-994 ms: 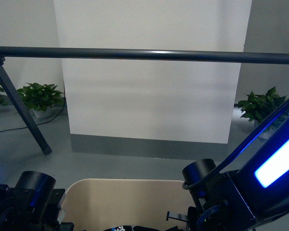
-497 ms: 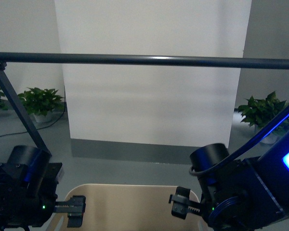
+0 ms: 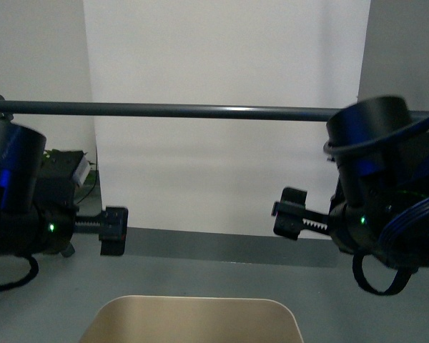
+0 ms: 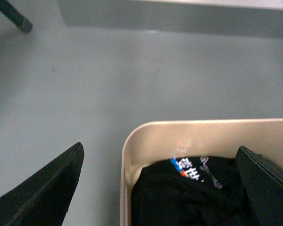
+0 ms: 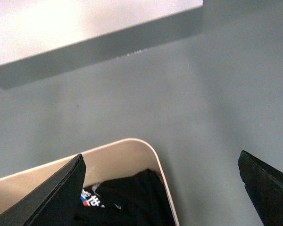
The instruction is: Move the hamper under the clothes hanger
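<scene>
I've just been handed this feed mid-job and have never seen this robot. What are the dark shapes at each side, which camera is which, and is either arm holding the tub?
The front view comes from a camera on the robot's body. The dark shapes are its two arms: the left gripper and the right gripper, both raised with nothing in them. Behind them runs the bar of the clothes hanger, a garment rack. At the bottom edge is the far rim of the hamper, a beige tub on the grey floor.

The other two pictures come from cameras on the wrists, looking down between open jaws. Each shows one corner of the hamper, and inside it a black garment with a small white, blue and red print. Neither arm touches the tub.
</scene>
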